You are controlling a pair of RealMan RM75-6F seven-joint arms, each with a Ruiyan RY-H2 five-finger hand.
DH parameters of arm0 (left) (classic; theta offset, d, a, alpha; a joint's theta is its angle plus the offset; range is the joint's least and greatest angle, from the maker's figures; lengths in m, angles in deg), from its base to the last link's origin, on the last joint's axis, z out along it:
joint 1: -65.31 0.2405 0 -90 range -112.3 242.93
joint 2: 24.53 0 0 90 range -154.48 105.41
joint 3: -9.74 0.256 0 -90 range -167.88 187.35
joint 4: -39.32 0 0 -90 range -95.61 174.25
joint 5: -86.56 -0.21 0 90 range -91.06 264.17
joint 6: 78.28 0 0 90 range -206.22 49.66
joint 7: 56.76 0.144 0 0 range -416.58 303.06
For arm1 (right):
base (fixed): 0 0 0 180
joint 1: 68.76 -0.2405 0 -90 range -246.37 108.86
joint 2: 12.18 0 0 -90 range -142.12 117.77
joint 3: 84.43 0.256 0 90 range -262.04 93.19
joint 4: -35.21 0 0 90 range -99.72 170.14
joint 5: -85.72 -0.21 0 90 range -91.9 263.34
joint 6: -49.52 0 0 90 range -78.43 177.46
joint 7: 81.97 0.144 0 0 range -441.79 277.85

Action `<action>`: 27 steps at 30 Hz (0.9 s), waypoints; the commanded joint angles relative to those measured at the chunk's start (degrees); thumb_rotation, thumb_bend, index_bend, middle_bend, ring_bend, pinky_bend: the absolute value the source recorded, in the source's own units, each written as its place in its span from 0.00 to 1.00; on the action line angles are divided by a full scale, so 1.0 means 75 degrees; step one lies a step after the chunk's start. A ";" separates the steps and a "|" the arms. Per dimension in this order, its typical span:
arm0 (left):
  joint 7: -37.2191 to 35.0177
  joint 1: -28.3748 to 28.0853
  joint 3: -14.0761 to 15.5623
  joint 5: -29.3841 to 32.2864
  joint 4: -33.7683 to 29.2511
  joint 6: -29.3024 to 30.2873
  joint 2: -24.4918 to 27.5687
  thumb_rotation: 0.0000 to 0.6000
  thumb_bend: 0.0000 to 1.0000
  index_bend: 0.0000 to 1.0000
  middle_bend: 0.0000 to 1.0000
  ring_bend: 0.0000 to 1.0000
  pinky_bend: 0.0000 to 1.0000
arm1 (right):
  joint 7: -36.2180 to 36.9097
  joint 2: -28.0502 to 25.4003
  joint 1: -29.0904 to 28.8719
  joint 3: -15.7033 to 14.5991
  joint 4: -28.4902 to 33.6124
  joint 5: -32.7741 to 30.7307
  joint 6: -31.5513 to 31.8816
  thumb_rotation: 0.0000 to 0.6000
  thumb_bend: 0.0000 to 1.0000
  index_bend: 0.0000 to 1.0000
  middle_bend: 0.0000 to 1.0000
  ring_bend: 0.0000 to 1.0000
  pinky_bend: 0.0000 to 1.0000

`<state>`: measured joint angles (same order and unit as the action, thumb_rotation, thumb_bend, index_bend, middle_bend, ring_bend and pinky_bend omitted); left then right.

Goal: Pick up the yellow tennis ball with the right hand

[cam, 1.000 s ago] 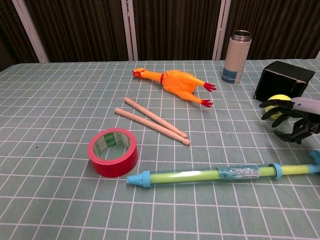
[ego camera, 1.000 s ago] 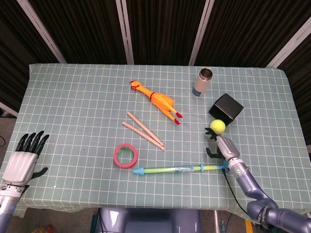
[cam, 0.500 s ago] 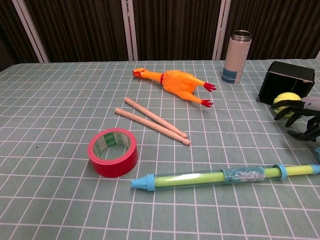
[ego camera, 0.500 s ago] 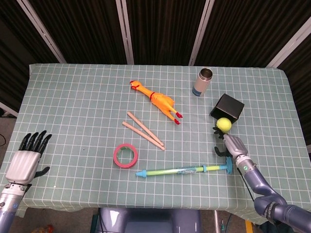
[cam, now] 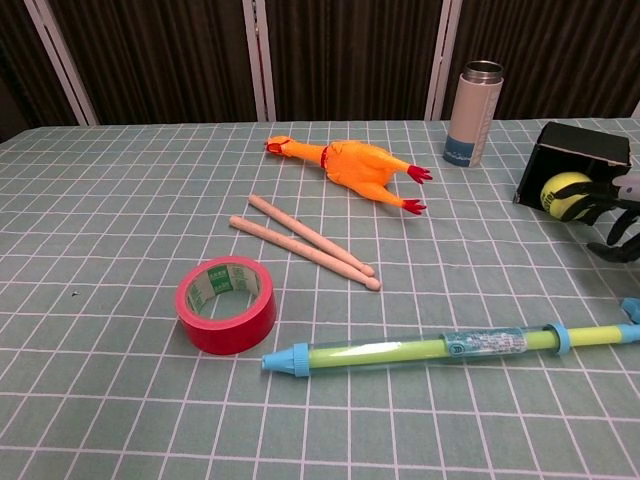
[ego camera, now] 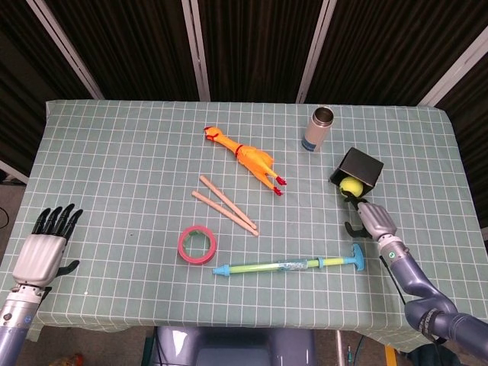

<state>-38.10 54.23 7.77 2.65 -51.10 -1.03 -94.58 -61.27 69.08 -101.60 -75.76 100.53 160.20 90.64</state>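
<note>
The yellow tennis ball [ego camera: 350,184] [cam: 563,190] lies on the checked cloth, right against the open front of a black box [ego camera: 361,166] [cam: 590,148]. My right hand [ego camera: 371,219] [cam: 618,215] sits just behind the ball on the near right, fingers spread and curved toward it, holding nothing. Its fingertips [cam: 597,197] are close to the ball's right side; whether they touch it is unclear. My left hand [ego camera: 44,248] hangs at the table's near left corner, fingers straight and apart, and is empty.
A green and blue tube toy [ego camera: 286,265] [cam: 440,347] lies along the near edge, its right end by my right wrist. A steel bottle [ego camera: 318,128], rubber chicken [ego camera: 245,156], two wooden sticks [ego camera: 226,204] and a red tape roll [ego camera: 197,245] occupy the middle.
The ball has rolled away from me until it met the black box. My right hand has followed it, moving farther and to the right. The tube toy has shifted slightly rightward.
</note>
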 commanded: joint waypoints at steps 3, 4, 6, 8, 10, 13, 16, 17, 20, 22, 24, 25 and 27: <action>0.0044 -0.0057 -0.0030 0.0102 0.0020 -0.0101 -0.0027 1.00 0.11 0.00 0.00 0.00 0.00 | 0.0355 -0.0099 -0.0128 -0.0059 -0.0226 0.0184 -0.0210 1.00 0.52 0.00 0.07 0.01 0.10; 0.0054 -0.0073 -0.0036 0.0130 0.0022 -0.0132 -0.0032 1.00 0.11 0.00 0.00 0.00 0.00 | 0.0444 -0.0115 -0.0164 -0.0090 -0.0295 0.0244 -0.0273 1.00 0.52 0.00 0.05 0.00 0.08; 0.0067 -0.0090 -0.0043 0.0160 0.0024 -0.0161 -0.0038 1.00 0.11 0.00 0.00 0.00 0.00 | 0.0616 -0.0134 -0.0207 -0.0109 -0.0379 0.0301 -0.0353 1.00 0.52 0.00 0.01 0.00 0.04; 0.0070 -0.0099 -0.0046 0.0185 0.0023 -0.0177 -0.0040 1.00 0.11 0.00 0.00 0.00 0.00 | 0.0802 -0.0155 -0.0241 -0.0128 -0.0456 0.0370 -0.0407 1.00 0.52 0.00 0.00 0.00 0.02; 0.0076 -0.0104 -0.0056 0.0214 0.0027 -0.0176 -0.0040 1.00 0.11 0.00 0.00 0.00 0.00 | 0.0969 -0.0155 -0.0268 -0.0139 -0.0558 0.0456 -0.0383 1.00 0.52 0.00 0.00 0.00 0.02; 0.0087 -0.0105 -0.0064 0.0233 0.0036 -0.0162 -0.0045 1.00 0.11 0.00 0.00 0.00 0.00 | 0.1099 -0.0136 -0.0271 -0.0142 -0.0635 0.0528 -0.0295 1.00 0.52 0.00 0.00 0.00 0.00; 0.0076 -0.0110 -0.0052 0.0233 0.0035 -0.0163 -0.0039 1.00 0.11 0.00 0.00 0.00 0.00 | 0.1280 -0.0168 -0.0271 -0.0162 -0.0621 0.0614 -0.0212 1.00 0.52 0.00 0.00 0.00 0.00; 0.0068 -0.0108 -0.0045 0.0224 0.0031 -0.0156 -0.0035 1.00 0.11 0.00 0.00 0.00 0.00 | 0.1330 -0.0192 -0.0269 -0.0175 -0.0594 0.0635 -0.0206 1.00 0.52 0.00 0.00 0.00 0.00; 0.0041 -0.0093 -0.0029 0.0179 0.0010 -0.0103 -0.0016 1.00 0.11 0.00 0.00 0.00 0.00 | 0.1430 -0.0301 -0.0239 -0.0227 -0.0462 0.0707 -0.0146 1.00 0.52 0.00 0.00 0.00 0.00; 0.0016 -0.0080 -0.0009 0.0141 -0.0007 -0.0069 0.0001 1.00 0.11 0.00 0.00 0.00 0.00 | 0.1461 -0.0408 -0.0185 -0.0265 -0.0303 0.0768 -0.0032 1.00 0.52 0.00 0.00 0.00 0.00; -0.0017 -0.0065 0.0017 0.0084 -0.0027 -0.0027 0.0026 1.00 0.11 0.00 0.00 0.00 0.00 | 0.1461 -0.0556 -0.0096 -0.0318 -0.0066 0.0845 0.0140 1.00 0.52 0.00 0.00 0.00 0.00; -0.0044 -0.0050 0.0032 0.0044 -0.0042 0.0012 0.0044 1.00 0.11 0.00 0.00 0.00 0.00 | 0.1453 -0.0657 -0.0019 -0.0346 0.0109 0.0895 0.0294 1.00 0.52 0.00 0.00 0.00 0.00; -0.0091 -0.0015 0.0056 -0.0033 -0.0066 0.0101 0.0076 1.00 0.11 0.00 0.00 0.00 0.00 | 0.1417 -0.0846 0.0135 -0.0408 0.0439 0.0987 0.0574 1.00 0.52 0.00 0.00 0.00 0.00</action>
<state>-38.52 53.91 8.03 2.79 -51.44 -0.71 -94.20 -50.46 64.32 -101.88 -78.21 101.45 166.72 92.83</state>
